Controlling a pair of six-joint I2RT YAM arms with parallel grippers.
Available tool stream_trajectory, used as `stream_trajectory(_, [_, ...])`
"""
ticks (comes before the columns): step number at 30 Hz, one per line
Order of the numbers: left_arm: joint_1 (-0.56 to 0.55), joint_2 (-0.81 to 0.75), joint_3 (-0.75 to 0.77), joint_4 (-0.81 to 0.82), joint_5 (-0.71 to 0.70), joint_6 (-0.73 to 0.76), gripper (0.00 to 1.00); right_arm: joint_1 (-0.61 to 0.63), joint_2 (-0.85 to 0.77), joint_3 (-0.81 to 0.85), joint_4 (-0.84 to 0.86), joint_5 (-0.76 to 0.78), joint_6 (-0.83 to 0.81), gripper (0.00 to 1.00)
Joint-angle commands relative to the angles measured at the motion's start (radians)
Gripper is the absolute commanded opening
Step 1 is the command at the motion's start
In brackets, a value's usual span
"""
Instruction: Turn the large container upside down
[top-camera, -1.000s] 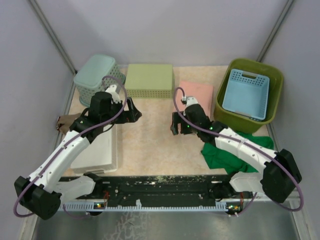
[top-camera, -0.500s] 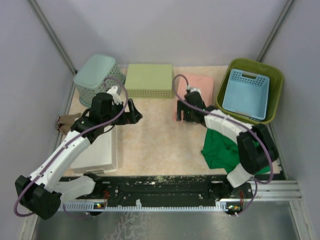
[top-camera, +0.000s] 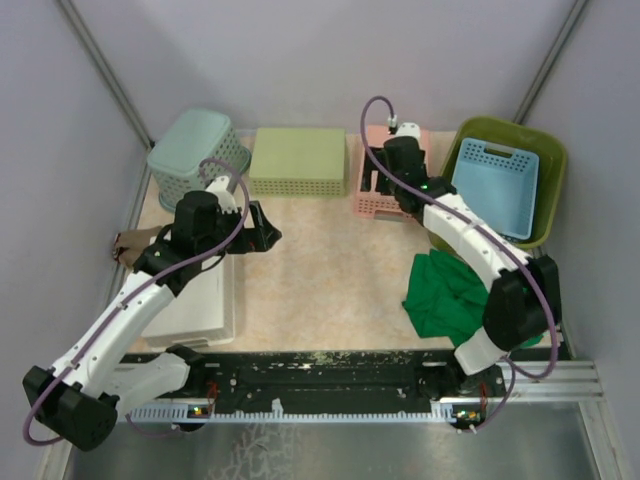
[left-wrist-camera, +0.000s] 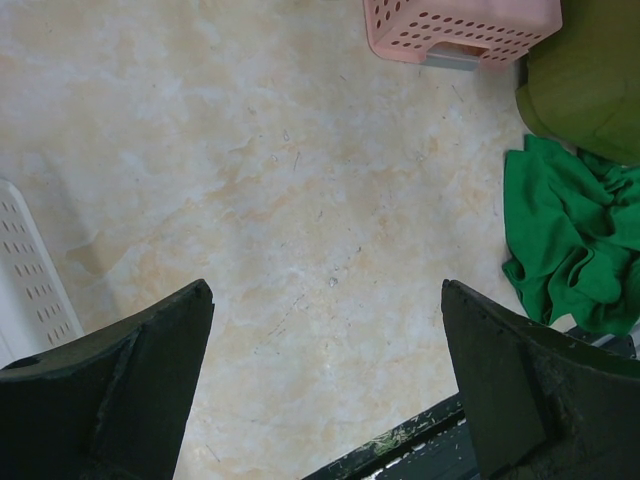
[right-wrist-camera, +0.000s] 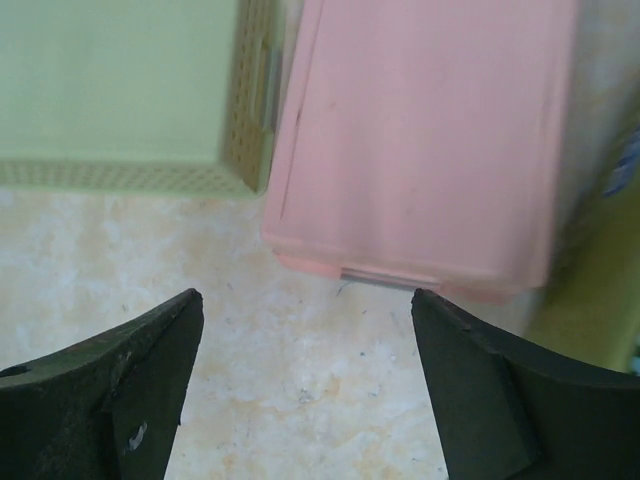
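Two sets of fingers stood wide, nothing held: left fingers (left-wrist-camera: 120, 390) over bare worktop (left-wrist-camera: 300, 200), right fingers (right-wrist-camera: 110, 390) above pink basket (right-wrist-camera: 430, 130). Large container (top-camera: 552, 195) sat upright at far right corner, blue basket (top-camera: 495, 185) inside it.

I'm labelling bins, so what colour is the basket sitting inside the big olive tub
Light blue. The basket shows best in the top external view.
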Motion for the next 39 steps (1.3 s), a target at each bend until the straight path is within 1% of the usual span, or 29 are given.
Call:
stream_trajectory(1, [0.000,0.000,-0.001,0.004,0.017,-0.004,1.00,-0.121,-0.211,0.076,-0.023,0.085,-0.022,0.85])
stream_trajectory(4, [0.001,0.006,-0.001,0.009,0.027,-0.003,1.00,-0.308,-0.279,0.055,-0.051,0.014,0.034,0.84])
stream_trajectory(6, [0.001,0.007,-0.003,0.012,0.030,0.000,1.00,-0.427,-0.296,0.035,-0.074,-0.049,0.066,0.82])
stream_trajectory(8, [0.001,0.012,-0.004,0.016,0.030,0.004,1.00,-0.520,-0.270,0.029,-0.109,-0.145,0.079,0.80])
stream_trajectory(10, [0.001,0.020,-0.004,0.018,0.030,0.007,1.00,-0.572,-0.225,0.038,-0.157,-0.200,0.073,0.78])
stream_trajectory(14, [0.001,0.035,0.004,0.019,0.036,0.015,1.00,-0.588,-0.163,0.018,-0.169,-0.211,0.052,0.74])
stream_trajectory(18, [0.001,0.040,0.006,0.017,0.027,0.017,1.00,-0.589,-0.095,0.012,-0.149,-0.287,0.025,0.67])
stream_trajectory(21, [0.001,0.041,0.007,0.013,0.021,0.017,1.00,-0.590,-0.037,0.016,-0.141,-0.303,0.018,0.60])
stream_trajectory(26, [0.001,0.049,0.005,0.013,0.022,0.014,1.00,-0.589,0.079,0.025,-0.119,-0.343,-0.014,0.57])
stream_trajectory(29, [0.000,0.052,0.005,0.013,0.016,0.014,1.00,-0.588,0.138,0.032,-0.126,-0.338,-0.026,0.55])
stream_trajectory(30, [0.000,0.053,0.006,0.013,0.017,0.013,1.00,-0.588,0.149,0.030,-0.126,-0.322,-0.027,0.53])
stream_trajectory(32, [0.000,0.056,0.010,0.013,0.031,0.008,1.00,-0.589,0.151,0.027,-0.133,-0.280,-0.026,0.42])
stream_trajectory(35, [0.001,0.057,0.010,0.012,0.041,0.006,1.00,-0.589,0.112,0.034,-0.149,-0.268,-0.022,0.14])
stream_trajectory(36, [0.000,0.058,0.008,0.012,0.039,0.006,1.00,-0.589,0.086,0.036,-0.150,-0.280,-0.020,0.07])
stream_trajectory(37, [0.001,0.061,0.007,0.014,0.037,0.006,1.00,-0.589,0.067,0.043,-0.154,-0.292,-0.016,0.02])
stream_trajectory(39, [0.001,0.067,0.009,0.013,0.039,0.008,1.00,-0.589,-0.022,0.065,-0.167,-0.301,-0.007,0.00])
